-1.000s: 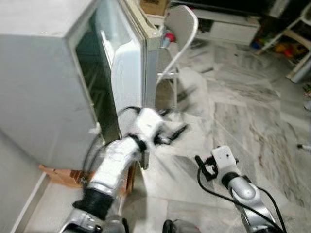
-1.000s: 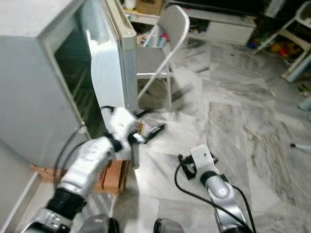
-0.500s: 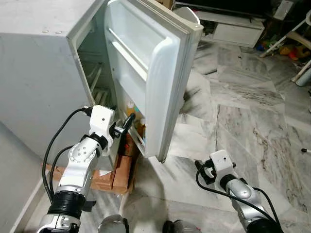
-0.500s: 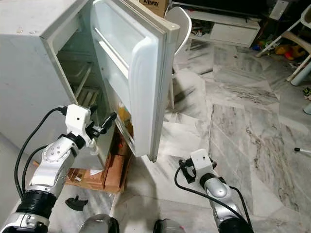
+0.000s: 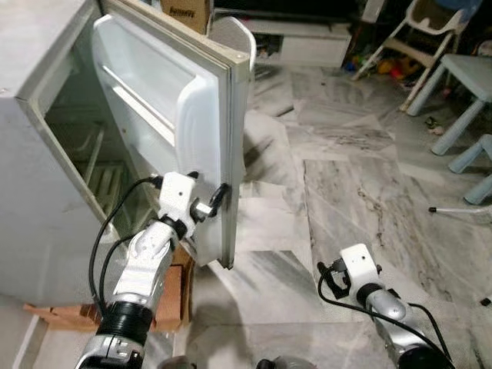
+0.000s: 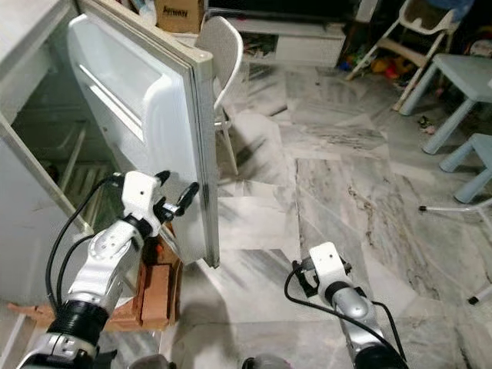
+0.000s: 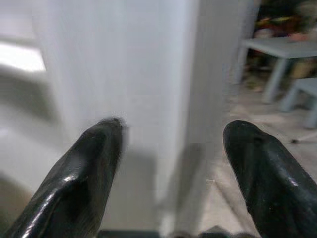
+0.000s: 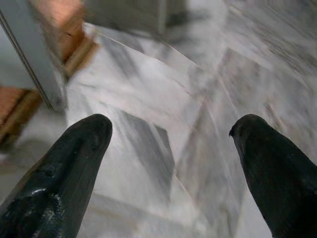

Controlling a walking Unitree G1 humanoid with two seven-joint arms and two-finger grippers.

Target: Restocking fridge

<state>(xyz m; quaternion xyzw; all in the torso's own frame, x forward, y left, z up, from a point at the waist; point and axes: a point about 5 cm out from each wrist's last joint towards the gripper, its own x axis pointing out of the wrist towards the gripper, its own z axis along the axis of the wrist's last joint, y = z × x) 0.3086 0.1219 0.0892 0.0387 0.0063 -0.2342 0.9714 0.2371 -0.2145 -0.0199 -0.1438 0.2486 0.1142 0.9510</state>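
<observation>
White folding chair (image 6: 223,54) behind door; blue table (image 5: 465,73) far right; marble floor (image 5: 346,192).

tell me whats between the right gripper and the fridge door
Only bare marble floor lies between the right gripper and the fridge door, as both eye views show; the left gripper sits at the door itself.

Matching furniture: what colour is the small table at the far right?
Light blue table, clearest in the left eye view.
</observation>
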